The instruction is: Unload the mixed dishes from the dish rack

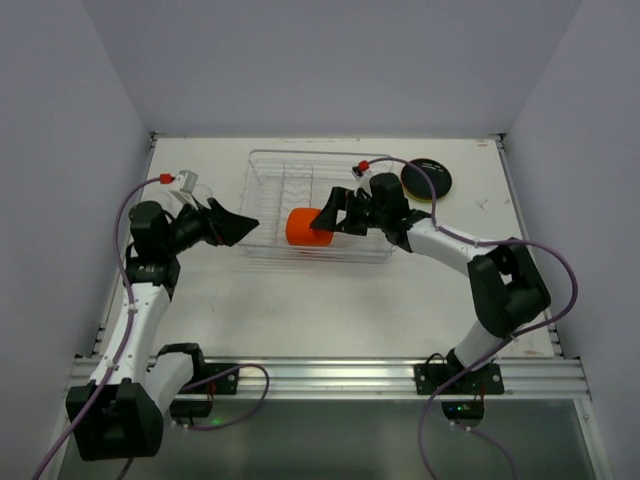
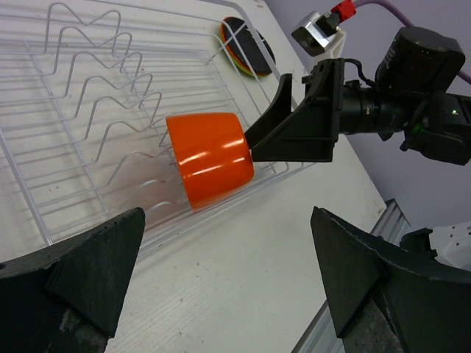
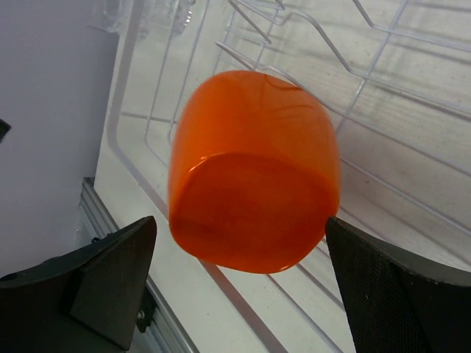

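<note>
The orange plastic cup (image 1: 307,227) lies on its side in the clear dish rack (image 1: 268,175), near the rack's front edge. My right gripper (image 1: 326,218) is open at the cup's base end; in the right wrist view the cup (image 3: 254,198) sits between the spread fingers (image 3: 383,287), the right one very close, the left one apart. My left gripper (image 1: 238,226) is open and empty just left of the rack; its view shows the cup (image 2: 210,158), the rack (image 2: 81,110) and the right gripper (image 2: 294,125). The stacked plates (image 1: 427,179), black on top, lie on the table right of the rack.
Clear glass cups (image 1: 190,188) stand on the table at the far left, behind the left arm. The plate stack also shows in the left wrist view (image 2: 246,48). Grey walls enclose the table on three sides; a metal rail (image 1: 330,375) runs along the near edge.
</note>
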